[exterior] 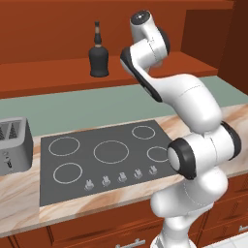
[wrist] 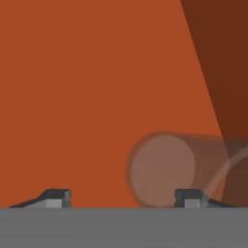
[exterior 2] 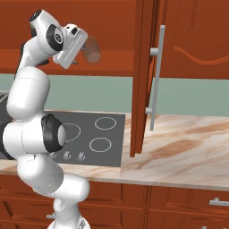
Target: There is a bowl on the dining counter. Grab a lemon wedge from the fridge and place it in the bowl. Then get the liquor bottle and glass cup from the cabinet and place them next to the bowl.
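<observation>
The arm is raised into the open wall cabinet [exterior 2: 112,40] above the cooktop [exterior: 104,157]. The claw [wrist: 123,197] sits level with the shelf [exterior: 58,72]; its fingertips [wrist: 55,196] stand well apart with nothing clamped between them, so it reads as open. The glass cup [exterior 2: 92,49] (clear, faintly tinted) lies just ahead of the claw, its round base facing the hand camera, close to one fingertip but not gripped. The liquor bottle [exterior: 98,54] stands upright on the same shelf, well apart from the cup. The cabinet door [exterior 2: 145,76] hangs open. A toaster [exterior: 13,145] sits on the counter [exterior 2: 179,152] beside the cooktop.
</observation>
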